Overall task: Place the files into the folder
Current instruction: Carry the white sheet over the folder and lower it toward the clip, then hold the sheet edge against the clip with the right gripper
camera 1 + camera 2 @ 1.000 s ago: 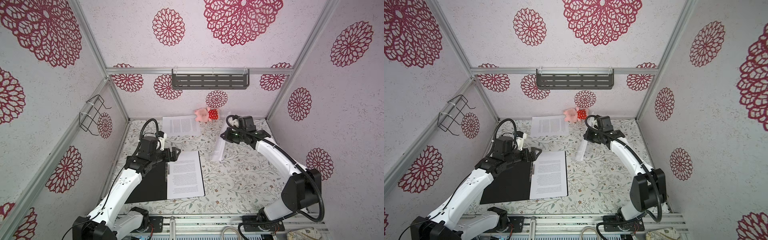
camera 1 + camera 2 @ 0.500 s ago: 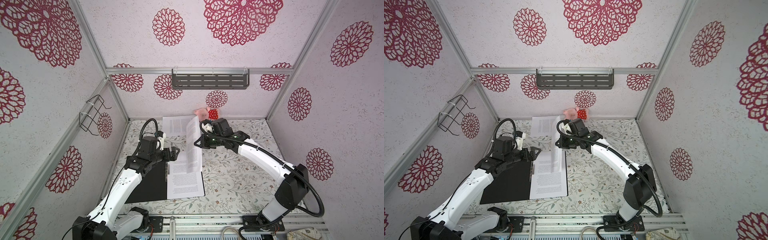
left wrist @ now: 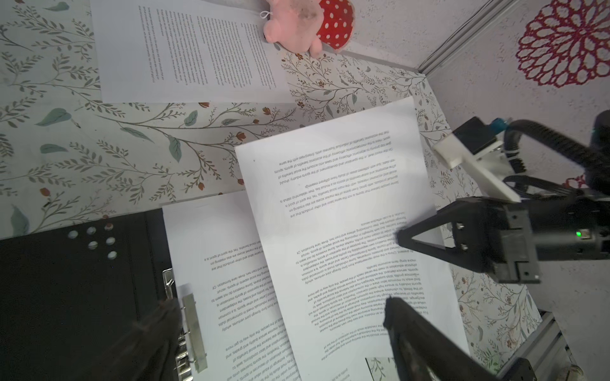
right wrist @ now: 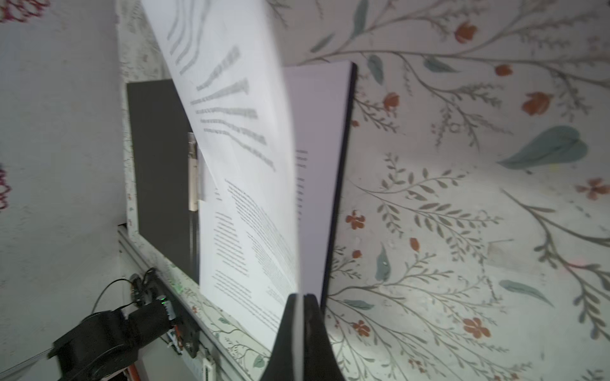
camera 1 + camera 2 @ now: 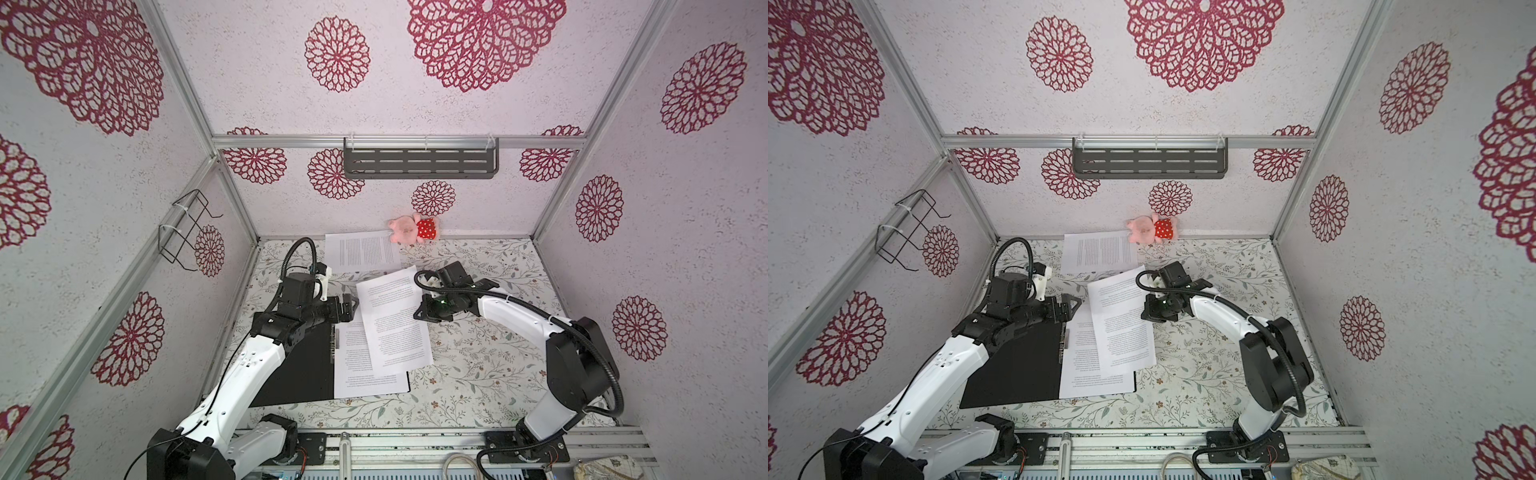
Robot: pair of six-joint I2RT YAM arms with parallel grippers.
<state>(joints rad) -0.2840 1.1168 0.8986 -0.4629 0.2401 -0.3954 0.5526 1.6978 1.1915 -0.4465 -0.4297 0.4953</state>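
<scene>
The folder lies open near the front left, black inside up, with its metal clip at the spine. One printed sheet rests on the folder's right half. My right gripper is shut on the right edge of a second sheet, which lies askew over the first; the right wrist view shows the paper pinched between the fingertips. My left gripper hovers open above the far end of the spine, holding nothing. A third sheet lies flat by the back wall.
A pink plush toy in a red dotted dress lies against the back wall beside the far sheet. A dark slotted shelf hangs on the back wall and a wire rack on the left wall.
My right gripper carried its sheet from the right of the table leftward, swinging it from upright to nearly flat over the folder's sheet. The left arm has not moved.
</scene>
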